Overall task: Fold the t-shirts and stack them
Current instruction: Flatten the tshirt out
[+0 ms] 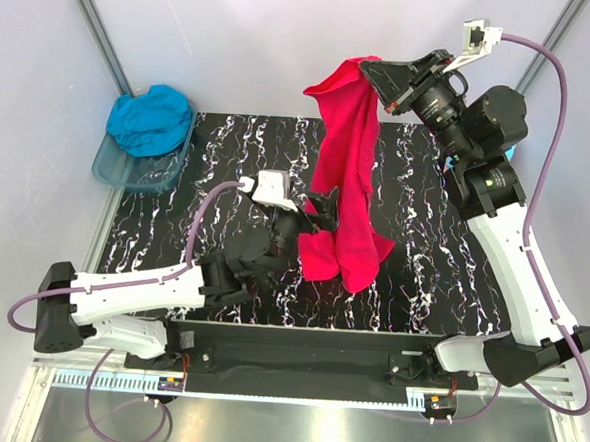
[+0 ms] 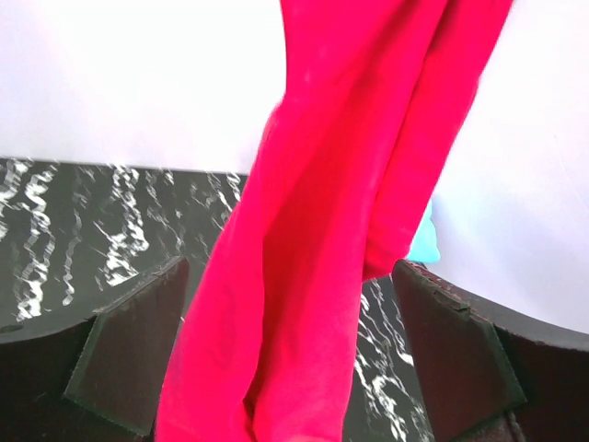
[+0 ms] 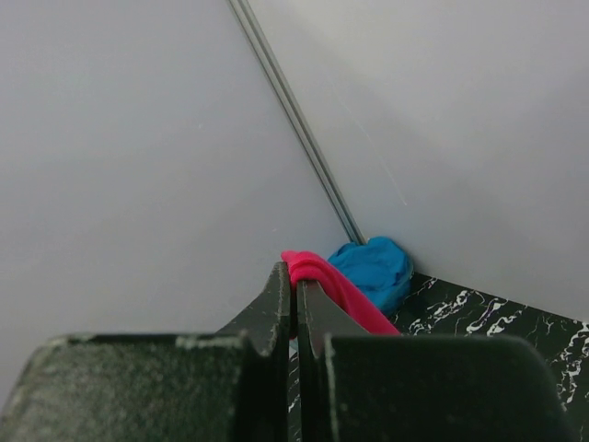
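Top external view: pink-red t-shirt (image 1: 345, 184), bunched, long axis vertical. Its top end is pinched in the clenched right gripper (image 1: 369, 73) high above the table (image 1: 423, 259); its bottom end is crumpled near the table's centre. Left gripper (image 1: 324, 211): released, jaws spread either side of the hanging cloth. Teal-blue t-shirt (image 1: 151, 120): heaped in the tub (image 1: 127, 176), far left corner.

The pink-red t-shirt (image 1: 346, 174) hangs from the right claw (image 1: 369, 71) like a curtain down to mid-desk (image 1: 175, 224), barring passage there. The left claw (image 1: 321, 208) has its jaws spread on either side of it. A tub (image 1: 127, 179) holding a teal-blue t-shirt (image 1: 151, 117) fills the far-left corner. Bare desk lies left and near right.
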Tool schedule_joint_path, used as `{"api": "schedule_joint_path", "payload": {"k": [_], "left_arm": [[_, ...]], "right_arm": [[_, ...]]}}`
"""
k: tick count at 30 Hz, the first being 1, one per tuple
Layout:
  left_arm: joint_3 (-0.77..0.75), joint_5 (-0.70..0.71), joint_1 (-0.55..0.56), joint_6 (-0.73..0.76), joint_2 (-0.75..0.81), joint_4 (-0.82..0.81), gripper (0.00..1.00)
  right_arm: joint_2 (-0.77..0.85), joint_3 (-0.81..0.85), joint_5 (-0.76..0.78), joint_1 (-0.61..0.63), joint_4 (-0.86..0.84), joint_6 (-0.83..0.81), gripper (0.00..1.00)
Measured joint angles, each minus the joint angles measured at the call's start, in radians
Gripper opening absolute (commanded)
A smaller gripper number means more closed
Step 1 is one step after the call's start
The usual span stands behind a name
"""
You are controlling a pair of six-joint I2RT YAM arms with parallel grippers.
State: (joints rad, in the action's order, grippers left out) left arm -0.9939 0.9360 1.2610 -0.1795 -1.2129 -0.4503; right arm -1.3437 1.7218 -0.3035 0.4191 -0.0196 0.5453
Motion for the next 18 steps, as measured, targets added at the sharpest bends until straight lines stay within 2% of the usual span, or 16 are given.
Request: {"api": "schedule_joint_path", "payload": {"k": [7, 14, 18], "left_arm": [[-0.009, 0.043, -0.035, 0.094, -0.034, -0.024, 0.99], [0.037, 0.026, -0.171, 0.065, -0.096, 0.006, 0.99], [0.041, 0.007, -0.201, 0.034, -0.111, 0.029, 0.99]], "right_arm": [[0.023, -0.044, 0.005, 0.0, -0.021, -0.003, 0.0], [0.055, -0.056, 0.005, 0.0, -0.027, -0.007, 0.0], [0.06, -0.056, 0.005, 0.0, -0.035, -0.012, 0.0]]}}
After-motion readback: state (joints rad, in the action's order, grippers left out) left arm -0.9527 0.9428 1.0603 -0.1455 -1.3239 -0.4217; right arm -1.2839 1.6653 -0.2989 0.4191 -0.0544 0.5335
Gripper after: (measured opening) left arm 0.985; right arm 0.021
